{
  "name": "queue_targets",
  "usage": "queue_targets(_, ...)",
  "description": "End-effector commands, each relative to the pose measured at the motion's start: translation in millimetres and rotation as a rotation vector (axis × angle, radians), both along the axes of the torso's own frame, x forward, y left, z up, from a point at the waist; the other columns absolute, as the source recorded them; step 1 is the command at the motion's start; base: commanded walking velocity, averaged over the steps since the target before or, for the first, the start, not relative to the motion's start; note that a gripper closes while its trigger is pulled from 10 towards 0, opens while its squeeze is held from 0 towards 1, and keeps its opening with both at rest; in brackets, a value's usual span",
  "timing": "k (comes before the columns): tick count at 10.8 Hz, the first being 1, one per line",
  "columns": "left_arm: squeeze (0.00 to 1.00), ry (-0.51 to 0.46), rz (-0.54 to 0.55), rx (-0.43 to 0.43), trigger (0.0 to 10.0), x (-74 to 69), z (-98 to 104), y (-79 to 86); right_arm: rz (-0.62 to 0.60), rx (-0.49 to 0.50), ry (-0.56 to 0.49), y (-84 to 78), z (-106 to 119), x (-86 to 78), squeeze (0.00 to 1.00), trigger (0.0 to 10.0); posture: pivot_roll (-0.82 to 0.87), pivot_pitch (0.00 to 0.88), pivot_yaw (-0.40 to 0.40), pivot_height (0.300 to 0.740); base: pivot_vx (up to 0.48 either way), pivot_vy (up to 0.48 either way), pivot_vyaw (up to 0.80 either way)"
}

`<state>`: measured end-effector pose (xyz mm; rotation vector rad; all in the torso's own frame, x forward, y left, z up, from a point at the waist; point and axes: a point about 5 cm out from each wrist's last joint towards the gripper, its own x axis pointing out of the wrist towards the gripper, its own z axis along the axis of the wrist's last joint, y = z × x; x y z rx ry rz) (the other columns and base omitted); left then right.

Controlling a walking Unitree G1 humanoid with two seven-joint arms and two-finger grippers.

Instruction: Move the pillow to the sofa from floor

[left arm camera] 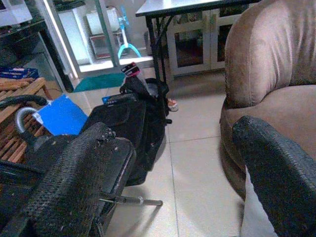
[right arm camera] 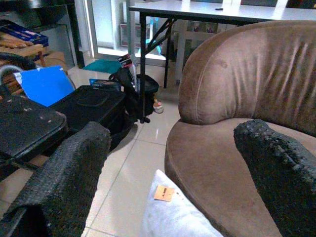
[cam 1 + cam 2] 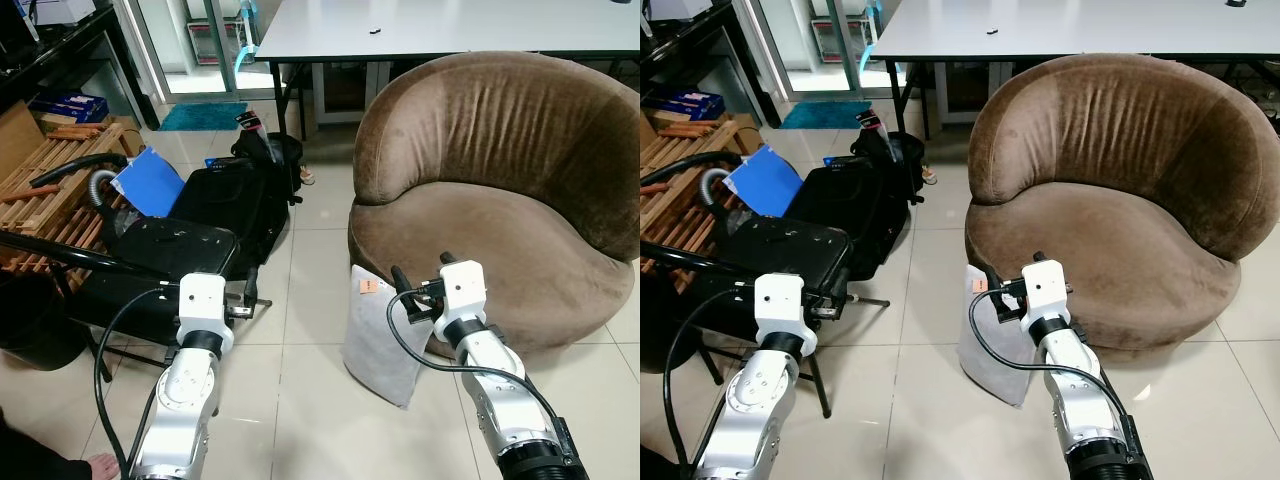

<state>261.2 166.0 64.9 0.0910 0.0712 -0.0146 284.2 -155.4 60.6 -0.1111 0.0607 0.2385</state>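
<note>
The grey pillow [image 3: 380, 340] is propped upright on the floor [image 3: 300, 400] against the brown sofa [image 3: 500, 200], just below the right gripper [image 2: 173, 163], whose jaws are spread wide, the left gripper [image 1: 168, 168], likewise wide, being farther off.

1 pillow [image 3: 381, 338], 1 sofa [image 3: 500, 190], 1 table [image 3: 440, 25], 2 hands [image 3: 420, 281] [image 3: 247, 292]

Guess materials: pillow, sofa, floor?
Pillow: light grey woven fabric, matte, soft creases; orange tag at its top corner. Likely cloth over soft fill.
Sofa: brown velvet or suede-like upholstery; the nap shows lighter and darker streaks.
Floor: pale glossy tiles, with grout lines and reflections; ceramic or similar.
</note>
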Motion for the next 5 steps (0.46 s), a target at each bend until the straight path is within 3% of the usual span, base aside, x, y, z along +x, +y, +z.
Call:
queue_targets(1,0.00,0.018,-0.005,-0.001,10.0,1.6,-2.0,-1.7,0.005,-0.004,-0.002,-0.5,0.4,0.1,0.00,10.0,-0.16,0.000,0.100,0.740,0.000,0.000,0.00)
queue_targets(5,0.00,0.048,-0.019,-0.021,10.0,5.0,-4.7,-3.9,-0.005,-0.005,0.002,-0.8,-0.7,-1.9,0.00,10.0,-0.17,0.000,0.110,0.740,0.000,0.000,0.00)
